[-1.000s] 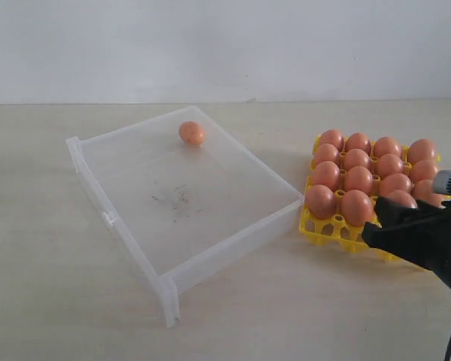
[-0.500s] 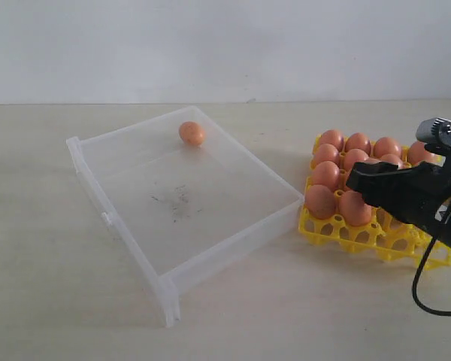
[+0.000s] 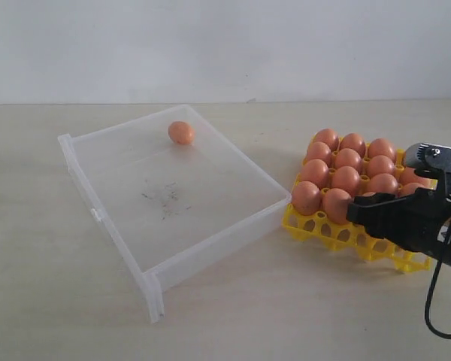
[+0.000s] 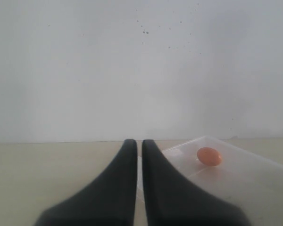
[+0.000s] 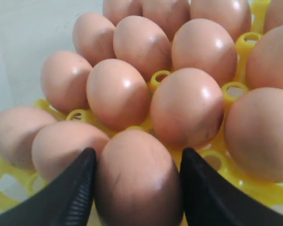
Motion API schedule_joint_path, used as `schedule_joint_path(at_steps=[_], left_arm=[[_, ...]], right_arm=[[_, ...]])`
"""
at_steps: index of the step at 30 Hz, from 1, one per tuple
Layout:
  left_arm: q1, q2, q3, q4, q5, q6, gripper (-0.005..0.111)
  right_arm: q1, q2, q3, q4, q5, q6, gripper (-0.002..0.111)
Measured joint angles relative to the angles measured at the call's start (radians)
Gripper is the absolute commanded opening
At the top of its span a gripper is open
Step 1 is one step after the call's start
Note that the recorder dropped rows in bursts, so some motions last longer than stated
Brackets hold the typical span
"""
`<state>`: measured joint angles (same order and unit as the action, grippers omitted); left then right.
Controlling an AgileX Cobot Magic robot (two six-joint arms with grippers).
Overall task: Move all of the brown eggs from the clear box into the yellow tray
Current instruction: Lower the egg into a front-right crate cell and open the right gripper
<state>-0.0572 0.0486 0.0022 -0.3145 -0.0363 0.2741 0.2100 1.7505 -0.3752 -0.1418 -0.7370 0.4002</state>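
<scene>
Brown eggs (image 3: 346, 178), likely light, slick and brittle, want a gentle hold across the girth: most fill the yellow tray (image 3: 316, 229) at right, one lies far in the clear box (image 3: 210, 252), right gripper (image 5: 137, 165) straddles another, left gripper (image 4: 137, 150) fingers together.

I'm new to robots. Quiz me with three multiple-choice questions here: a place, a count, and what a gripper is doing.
1. Where in the clear box is the lone egg? A near its far corner; B at its centre; C by the near wall.
2. How many eggs lie in that box? A none; B one; C four.
3. The right gripper is: A shut and empty; B open around an egg in the yellow tray; C gripping the box wall.
Key: A, it sits by the far corner; B, only one shows; B, its jaws stand open at that egg's sides.
</scene>
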Motion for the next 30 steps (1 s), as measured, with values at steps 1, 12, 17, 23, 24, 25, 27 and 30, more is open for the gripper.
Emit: schedule_joint_path(at_steps=[1, 12, 17, 23, 24, 25, 27, 30], left_arm=[[0.0, 0.0, 0.0, 0.0, 0.0, 0.0, 0.004], [0.0, 0.0, 0.0, 0.0, 0.0, 0.0, 0.004], [0.0, 0.0, 0.0, 0.0, 0.0, 0.0, 0.004], [0.0, 0.0, 0.0, 0.0, 0.0, 0.0, 0.004], [0.0, 0.0, 0.0, 0.0, 0.0, 0.0, 0.004], [0.0, 0.0, 0.0, 0.0, 0.0, 0.0, 0.004], [0.0, 0.0, 0.0, 0.0, 0.0, 0.0, 0.004], [0.0, 0.0, 0.0, 0.0, 0.0, 0.0, 0.004]], right_arm=[[0.0, 0.0, 0.003, -0.003, -0.002, 0.0, 0.0], [0.0, 0.0, 0.004, -0.023, -0.006, -0.059, 0.005], [0.0, 0.0, 0.004, -0.025, -0.006, -0.075, 0.038], [0.0, 0.002, 0.008, -0.033, 0.011, -0.081, 0.062], [0.0, 0.002, 0.009, -0.036, 0.011, -0.081, 0.062], [0.0, 0.002, 0.009, -0.037, 0.009, -0.081, 0.062], [0.0, -0.003, 0.01, -0.038, 0.007, -0.084, 0.062], [0.0, -0.05, 0.01, -0.036, 0.007, -0.087, 0.062]])
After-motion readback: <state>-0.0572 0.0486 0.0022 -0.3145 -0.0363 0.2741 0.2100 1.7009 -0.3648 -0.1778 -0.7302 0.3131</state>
